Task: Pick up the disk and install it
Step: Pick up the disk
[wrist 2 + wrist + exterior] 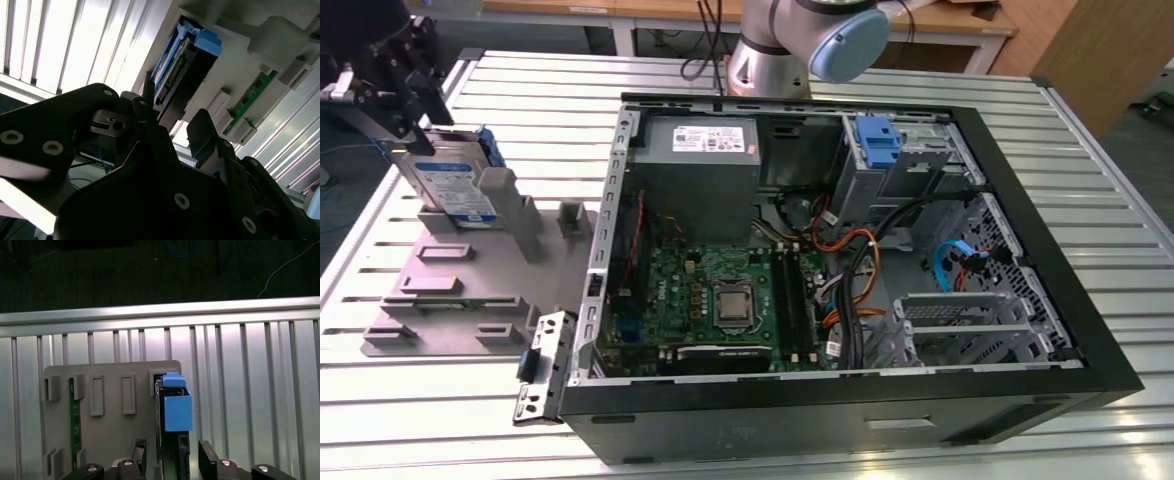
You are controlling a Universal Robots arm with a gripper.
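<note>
- At the exterior view's left, the gripper [171, 452] is seen at the top end of the disk [454, 185]. In the first wrist view its two fingers [141, 450] are spread apart, one on each flat side of the disk. A gap is visible on both sides, so nothing is clamped
- The disk is stood on edge in a slot of the grey fixture plate [447, 285], well apart from the computer case. This upright pose is judged to leave both faces free for a pinch from above
- One disk is counted, edged by one blue carrier frame [175, 407]
- One green memory stick [75, 415] is seated in another slot of the same plate, apart from the disk
- Further toward the exterior view's right, one open computer case [761, 430] is laid on its side on the slatted table [520, 85]. This is judged to have been done so that the interior can be reached from above
- Inside it are counted one grey power-supply box [700, 140], one motherboard [720, 295] and one further blue carrier [874, 140] by the drive bays. Whether that carrier holds a drive cannot be told
- The task is judged to stand at its first step: the disk is not yet lifted from the plate and not installed
</note>
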